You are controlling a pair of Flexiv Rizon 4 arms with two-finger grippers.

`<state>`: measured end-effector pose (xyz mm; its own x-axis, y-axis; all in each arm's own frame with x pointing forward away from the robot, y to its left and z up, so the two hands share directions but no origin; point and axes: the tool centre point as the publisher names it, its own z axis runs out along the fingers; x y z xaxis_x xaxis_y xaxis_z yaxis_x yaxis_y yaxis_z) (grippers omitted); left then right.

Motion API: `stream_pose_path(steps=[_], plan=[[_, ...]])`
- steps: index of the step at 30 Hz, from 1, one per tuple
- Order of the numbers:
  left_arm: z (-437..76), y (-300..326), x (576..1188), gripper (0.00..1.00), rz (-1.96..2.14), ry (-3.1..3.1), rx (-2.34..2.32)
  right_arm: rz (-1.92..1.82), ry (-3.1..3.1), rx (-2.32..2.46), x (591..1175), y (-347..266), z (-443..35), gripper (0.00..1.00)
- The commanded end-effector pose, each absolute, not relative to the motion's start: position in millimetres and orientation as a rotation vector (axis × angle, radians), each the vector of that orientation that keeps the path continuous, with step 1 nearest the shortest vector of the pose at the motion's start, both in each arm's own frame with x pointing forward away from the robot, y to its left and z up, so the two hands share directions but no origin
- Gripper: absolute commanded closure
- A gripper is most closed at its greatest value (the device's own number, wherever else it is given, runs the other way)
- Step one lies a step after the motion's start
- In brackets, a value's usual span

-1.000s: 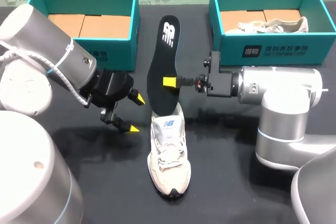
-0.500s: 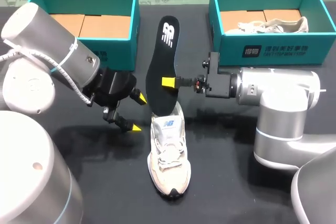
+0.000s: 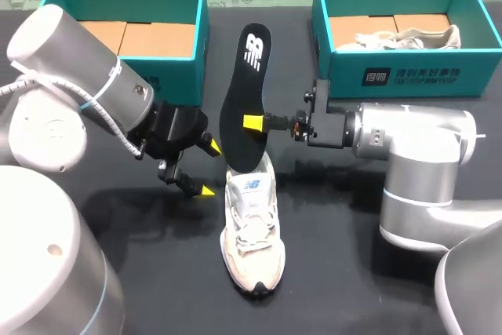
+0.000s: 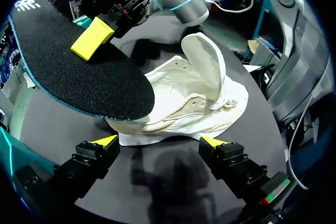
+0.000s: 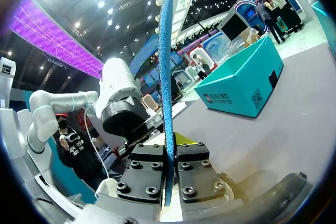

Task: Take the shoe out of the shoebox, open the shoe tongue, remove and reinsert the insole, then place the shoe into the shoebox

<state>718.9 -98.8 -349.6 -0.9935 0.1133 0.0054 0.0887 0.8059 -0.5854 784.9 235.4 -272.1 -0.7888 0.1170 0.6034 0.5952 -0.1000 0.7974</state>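
The right gripper pinches the black insole over the white sneaker. The left gripper, spread, should steady the sneaker while the insole slides in toe-first.

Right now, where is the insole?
In the head view the insole is mid-table between the left shoebox and the right shoebox. It is clamped in the right gripper, with its lower end over the heel end of the shoe.
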Motion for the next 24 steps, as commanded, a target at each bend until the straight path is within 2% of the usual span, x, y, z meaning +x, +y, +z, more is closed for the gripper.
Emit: stream_pose_path(steps=[1,24], plan=[[-355,-101,723,0.00,0.958,-2.941,-0.170,-1.984,-1.833,-0.762,784,234,-274,1.00],[-355,-101,723,0.00,0.958,-2.941,-0.170,-2.081,-1.806,-0.775,788,225,-285,1.00]])
